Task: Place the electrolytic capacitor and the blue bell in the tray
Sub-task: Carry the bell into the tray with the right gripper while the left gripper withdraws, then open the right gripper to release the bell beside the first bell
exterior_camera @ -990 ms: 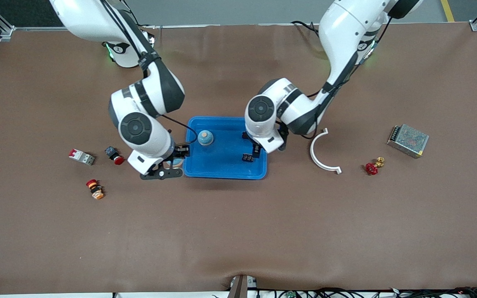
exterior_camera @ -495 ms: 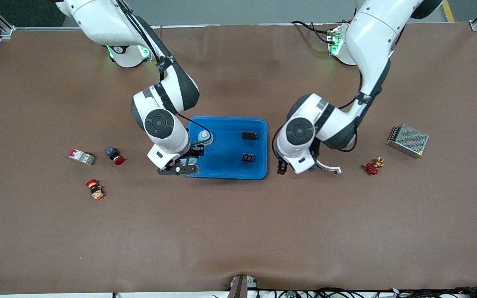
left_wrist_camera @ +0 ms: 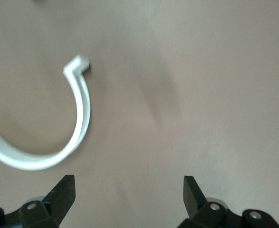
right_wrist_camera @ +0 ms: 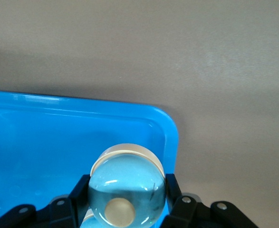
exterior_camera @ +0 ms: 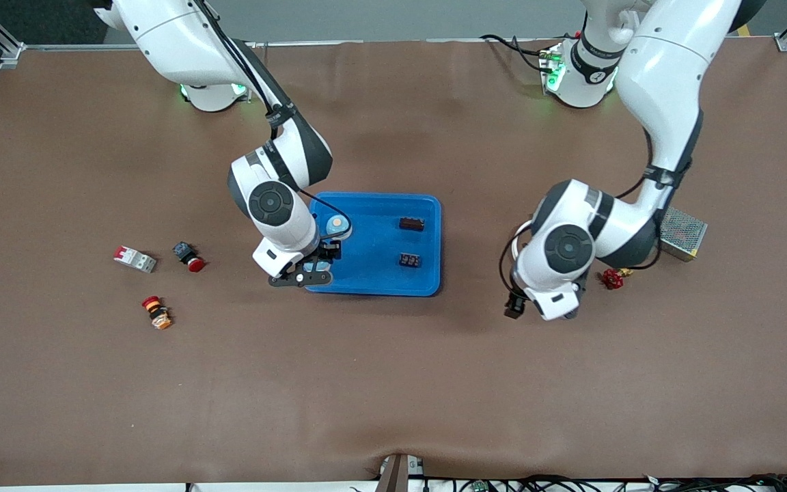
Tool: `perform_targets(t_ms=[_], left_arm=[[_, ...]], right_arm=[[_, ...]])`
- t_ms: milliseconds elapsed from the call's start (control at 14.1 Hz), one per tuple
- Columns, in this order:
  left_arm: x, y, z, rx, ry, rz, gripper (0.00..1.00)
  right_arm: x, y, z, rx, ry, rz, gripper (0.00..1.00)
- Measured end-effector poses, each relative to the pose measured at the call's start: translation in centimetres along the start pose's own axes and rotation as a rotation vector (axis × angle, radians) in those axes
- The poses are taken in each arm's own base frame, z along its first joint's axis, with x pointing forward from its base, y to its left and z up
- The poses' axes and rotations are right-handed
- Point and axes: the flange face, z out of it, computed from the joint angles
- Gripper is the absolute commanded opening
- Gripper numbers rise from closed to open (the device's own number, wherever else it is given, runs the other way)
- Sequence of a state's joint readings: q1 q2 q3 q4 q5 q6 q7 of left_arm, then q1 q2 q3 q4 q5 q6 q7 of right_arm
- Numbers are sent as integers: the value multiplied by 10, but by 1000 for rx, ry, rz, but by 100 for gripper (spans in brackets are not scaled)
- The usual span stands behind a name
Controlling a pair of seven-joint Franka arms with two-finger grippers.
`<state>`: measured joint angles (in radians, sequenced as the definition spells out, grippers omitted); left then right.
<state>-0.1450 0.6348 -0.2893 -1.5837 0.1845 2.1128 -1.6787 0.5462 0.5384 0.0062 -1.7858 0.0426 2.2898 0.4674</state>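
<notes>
My right gripper [right_wrist_camera: 126, 202] has its jaws pinched on a blue bell [right_wrist_camera: 127, 194], a pale-blue dome with a tan button on top and a cream rim; I hold it over the corner of the tray [exterior_camera: 427, 205] that lies nearest the front camera at the right arm's end of the table; in the front view this gripper [exterior_camera: 313, 268] sits right at the tray's edge, with the bell mostly hidden under my wrist. A second blue bell [exterior_camera: 339, 225] already sits in the tray, near the wall toward the right arm's end; two small dark blocks [exterior_camera: 411, 223] [exterior_camera: 410, 260] lie in the tray toward the left arm's end, one nearer the front camera than the other; I cannot tell what they are.

My left gripper [left_wrist_camera: 129, 190] has its jaws spread wide and holds nothing; it hangs over bare table just beside a white curved clamp [left_wrist_camera: 58, 142]; in the front view it [exterior_camera: 515, 307] is well apart from the tray, toward the left arm's end.

Farther out on that end lie a red valve handle [exterior_camera: 612, 278] and a metal mesh box [exterior_camera: 684, 232]; toward the right arm's end lie a white breaker [exterior_camera: 134, 258], a red-capped push button [exterior_camera: 190, 258] and an orange-and-red button [exterior_camera: 156, 312].
</notes>
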Motion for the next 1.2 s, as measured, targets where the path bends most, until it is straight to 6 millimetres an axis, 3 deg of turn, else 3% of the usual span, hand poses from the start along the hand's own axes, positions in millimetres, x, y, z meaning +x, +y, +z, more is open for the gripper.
perform_targets(t_ms=[353,565,848,990,1131,1202], left_arm=[[44,8,-33,19,6,70,100],[82,7,-65,56,5,109,100],[138,-7,-103,98,-11,240,100],[158,-18,-130,93,-13,347,100],[166,-29,-163,62,-11,429,100],[170,-35,-178,50,-10,458,100]], right_arm=[[-17,-26,25,4,13,11,33],[-20,-27,43,7,21,11,33],[-28,-28,67,17,41,2,34],[-28,-28,69,19,47,2,35],[-28,-28,68,20,48,2,46],[-28,-28,68,20,48,2,73]])
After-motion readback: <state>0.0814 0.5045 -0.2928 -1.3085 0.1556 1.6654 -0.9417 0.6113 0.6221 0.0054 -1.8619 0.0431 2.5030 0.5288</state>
